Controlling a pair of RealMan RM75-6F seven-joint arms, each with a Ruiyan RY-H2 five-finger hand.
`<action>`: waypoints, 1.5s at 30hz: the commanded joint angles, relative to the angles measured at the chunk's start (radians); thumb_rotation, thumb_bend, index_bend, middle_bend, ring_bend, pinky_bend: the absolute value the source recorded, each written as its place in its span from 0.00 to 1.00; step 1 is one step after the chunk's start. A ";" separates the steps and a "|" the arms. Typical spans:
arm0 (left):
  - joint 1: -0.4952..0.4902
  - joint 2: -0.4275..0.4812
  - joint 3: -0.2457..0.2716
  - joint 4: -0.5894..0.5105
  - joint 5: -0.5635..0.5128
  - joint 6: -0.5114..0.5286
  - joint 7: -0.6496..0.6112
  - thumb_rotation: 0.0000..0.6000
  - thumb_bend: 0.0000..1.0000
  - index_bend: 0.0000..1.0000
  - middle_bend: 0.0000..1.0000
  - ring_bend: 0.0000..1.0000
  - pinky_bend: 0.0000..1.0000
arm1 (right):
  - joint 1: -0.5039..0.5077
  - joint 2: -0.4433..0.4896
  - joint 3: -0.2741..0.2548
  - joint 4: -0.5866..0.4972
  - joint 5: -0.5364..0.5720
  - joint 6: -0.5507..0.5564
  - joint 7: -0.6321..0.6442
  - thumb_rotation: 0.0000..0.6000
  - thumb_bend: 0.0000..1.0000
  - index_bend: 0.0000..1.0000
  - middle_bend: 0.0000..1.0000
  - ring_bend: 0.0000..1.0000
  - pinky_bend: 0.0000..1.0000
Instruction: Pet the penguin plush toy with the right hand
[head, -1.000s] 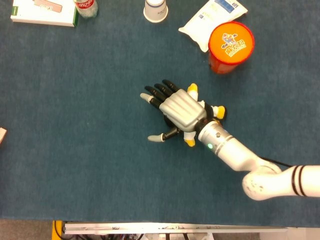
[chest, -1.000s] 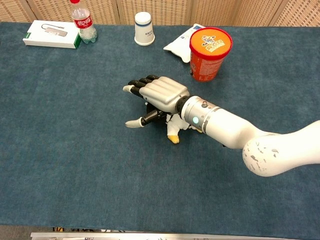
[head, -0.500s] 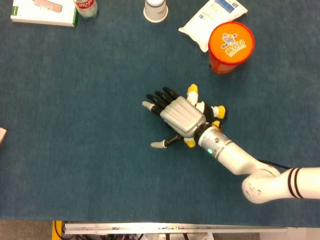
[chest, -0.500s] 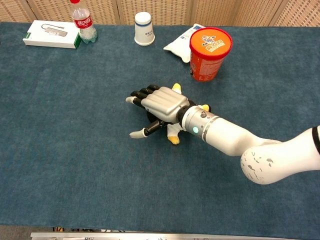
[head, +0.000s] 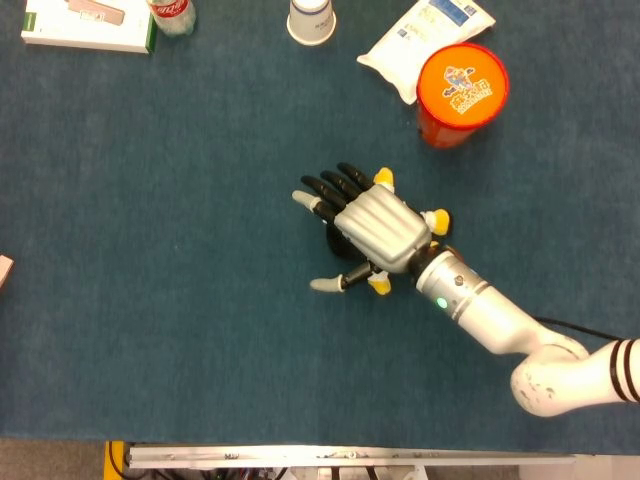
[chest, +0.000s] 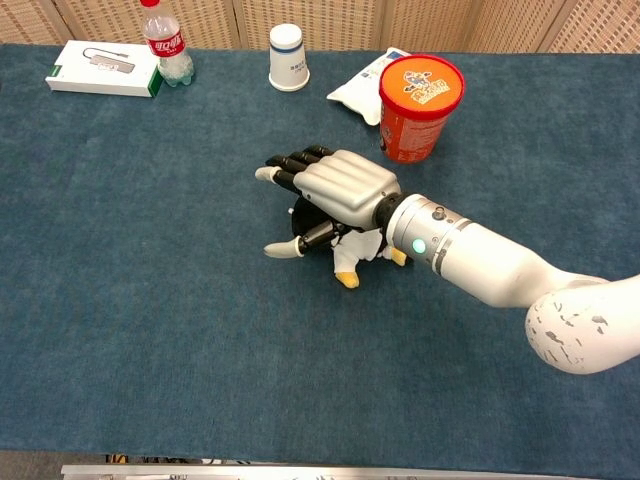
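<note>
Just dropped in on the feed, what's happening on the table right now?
The right hand lies palm down over the penguin plush toy in the middle of the blue table, fingers spread, covering most of it; only its yellow bits and some white show around the hand. The orange tub, white pouch, paper cup, bottle and box sit untouched along the far edge. The left hand is out of view.

Your table (chest: 150, 330) wears blue carpet. On it: white box (chest: 104, 68), cola bottle (chest: 165, 45), upturned paper cup (chest: 288, 58), snack packet (chest: 357, 88), orange canister (chest: 418, 108), penguin plush (chest: 350, 250).
</note>
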 joint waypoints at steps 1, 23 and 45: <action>-0.002 0.000 -0.002 0.001 -0.007 -0.008 0.001 1.00 0.34 0.22 0.24 0.20 0.14 | 0.019 -0.028 0.012 0.030 0.022 -0.020 -0.006 0.12 0.00 0.00 0.00 0.00 0.00; -0.005 -0.003 -0.006 0.009 -0.013 -0.013 -0.002 1.00 0.34 0.22 0.24 0.20 0.14 | 0.001 0.007 -0.052 0.005 0.068 0.001 -0.048 0.11 0.00 0.00 0.00 0.00 0.00; -0.008 -0.008 -0.010 0.023 -0.028 -0.024 -0.007 1.00 0.34 0.22 0.24 0.20 0.14 | 0.055 -0.081 -0.014 0.097 0.109 -0.044 -0.060 0.12 0.00 0.00 0.00 0.00 0.00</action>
